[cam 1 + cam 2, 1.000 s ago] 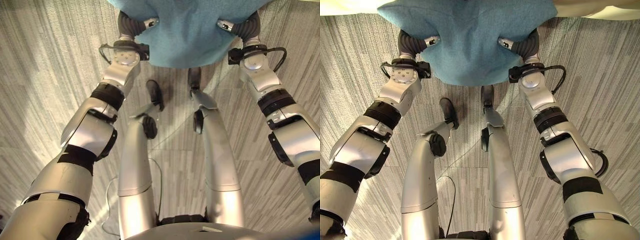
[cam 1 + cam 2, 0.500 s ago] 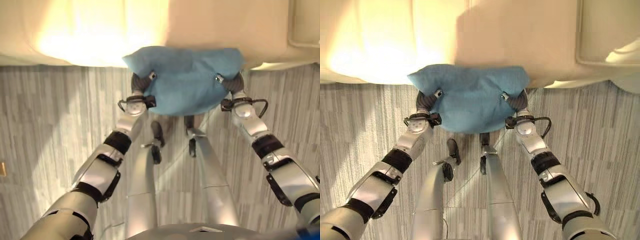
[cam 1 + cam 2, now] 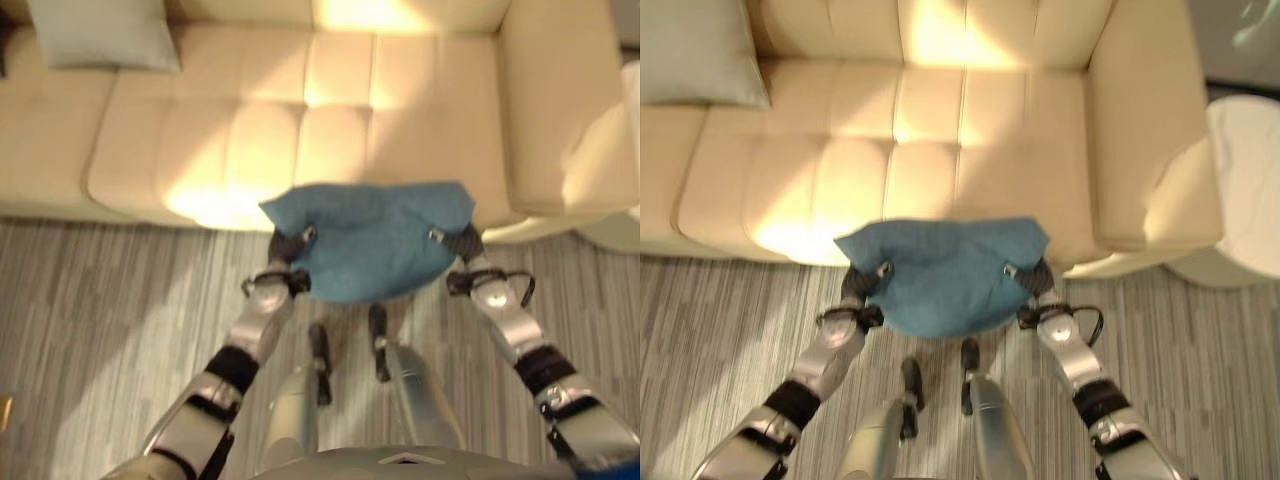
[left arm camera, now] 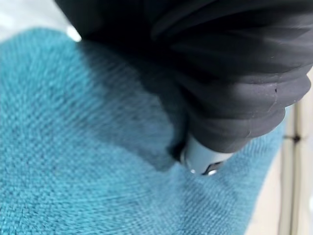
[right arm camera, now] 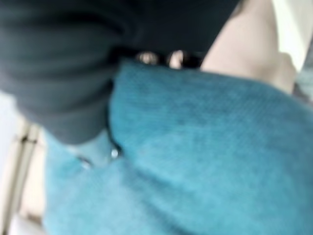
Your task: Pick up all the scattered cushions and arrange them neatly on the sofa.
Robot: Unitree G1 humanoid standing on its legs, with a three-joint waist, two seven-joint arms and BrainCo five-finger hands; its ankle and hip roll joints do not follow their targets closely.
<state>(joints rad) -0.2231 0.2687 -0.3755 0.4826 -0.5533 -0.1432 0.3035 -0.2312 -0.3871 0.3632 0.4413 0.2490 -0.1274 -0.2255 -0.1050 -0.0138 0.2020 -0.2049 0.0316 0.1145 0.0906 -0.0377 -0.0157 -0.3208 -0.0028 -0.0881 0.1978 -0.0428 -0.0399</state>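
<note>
Nearest the robot, the blue cushion [image 3: 370,245] is carried between both hands — left hand [image 3: 291,243] at one edge, right hand [image 3: 456,240] at the other. Each wrist view shows the dark cover and a thumb dug into the teal weave, but the fingers are buried behind the cloth, so I cannot tell how tightly either hand is closed. Since a second ago the head views have tipped up from bare floor to take in the furniture; that is the camera rising, not the cushion shifting much in the hold. The cushion now overlaps the front edge of the cream sofa [image 3: 970,110], over the seat's right half. Farther back, a grey cushion [image 3: 100,35] already rests at the sofa's left end. Judgement: transport is nearly done; placement on the seat comes next.
</note>
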